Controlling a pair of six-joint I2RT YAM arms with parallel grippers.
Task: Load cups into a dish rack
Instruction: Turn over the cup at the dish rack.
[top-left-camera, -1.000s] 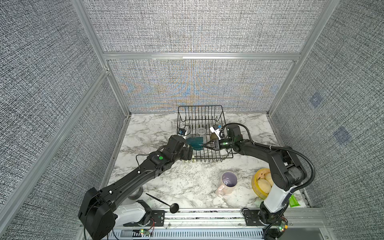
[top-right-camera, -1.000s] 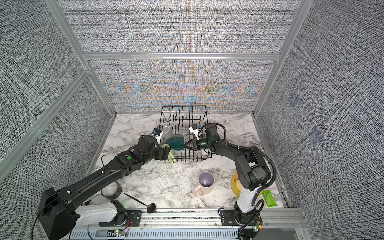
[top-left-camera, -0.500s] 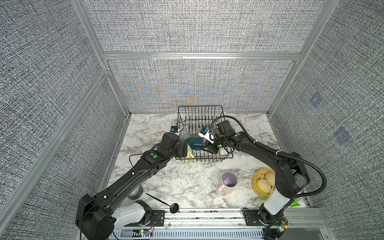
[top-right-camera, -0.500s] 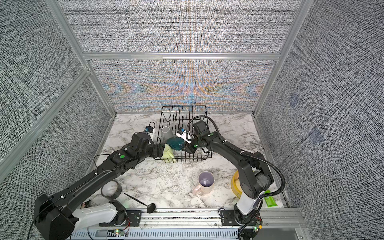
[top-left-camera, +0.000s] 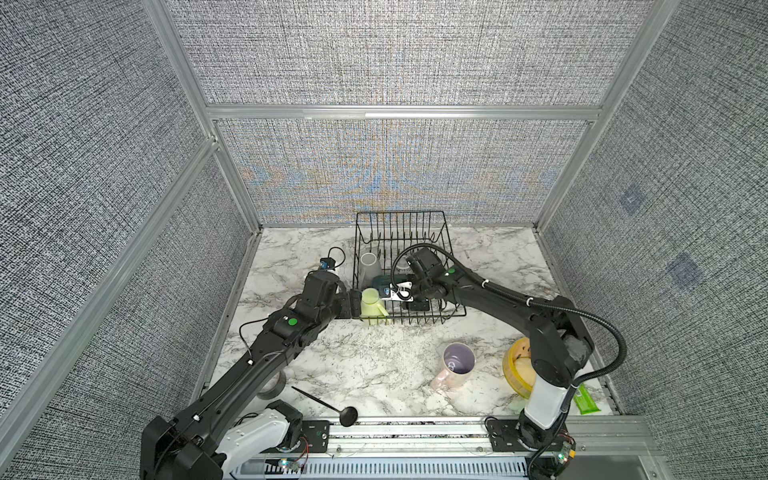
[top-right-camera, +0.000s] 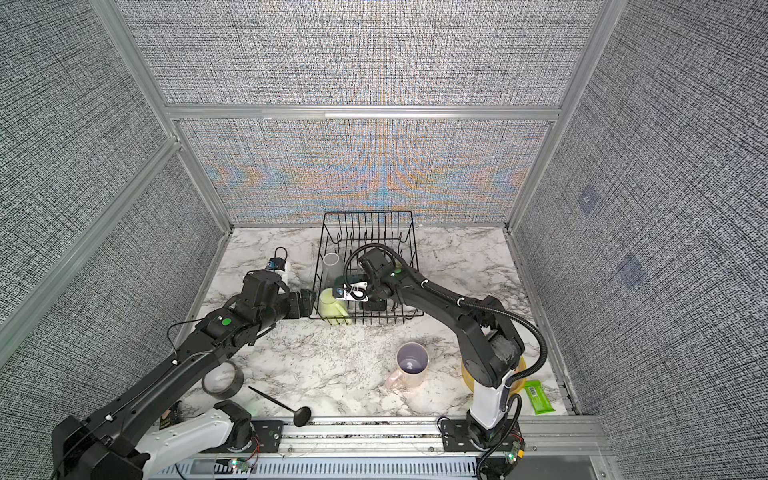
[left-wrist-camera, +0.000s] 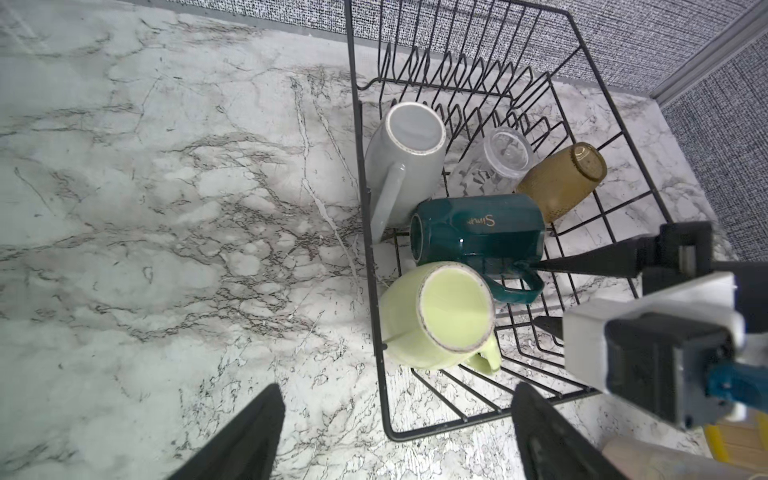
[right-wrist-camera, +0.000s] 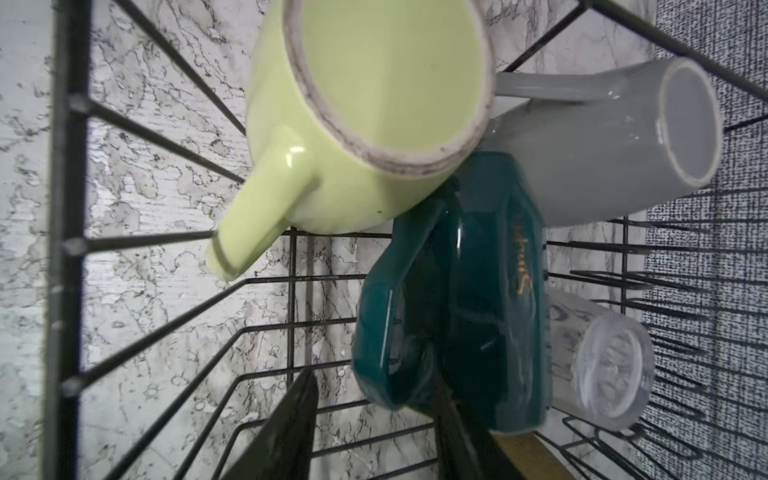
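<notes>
A: Compare with one second ago: note the right gripper advanced toward 9 o'clock and parted off the dark teal mug; note the left gripper drawn back slightly from the dish rack. Report pincer states

B: Log the right gripper as partly parted, straddling the handle of that mug without clamping it. Log the left gripper as spread wide, empty, hovering just outside the rack's 8 o'clock side

A: Locate the cups

B: Find the rack at 12 o'clock on the marble table, with five cups inside. Find the pale yellow-green mug base-up in the 7 o'clock corner, touching the dark teal mug laid on its side. Find the grey mug base-up, tilted against the 9 o'clock wall. Find the clear glass and amber tumbler base-up, side by side, at 12 o'clock of the dark teal mug. Find the pink mug upright on the table at 5 o'clock of the rack, near the yellow steamer basket
</notes>
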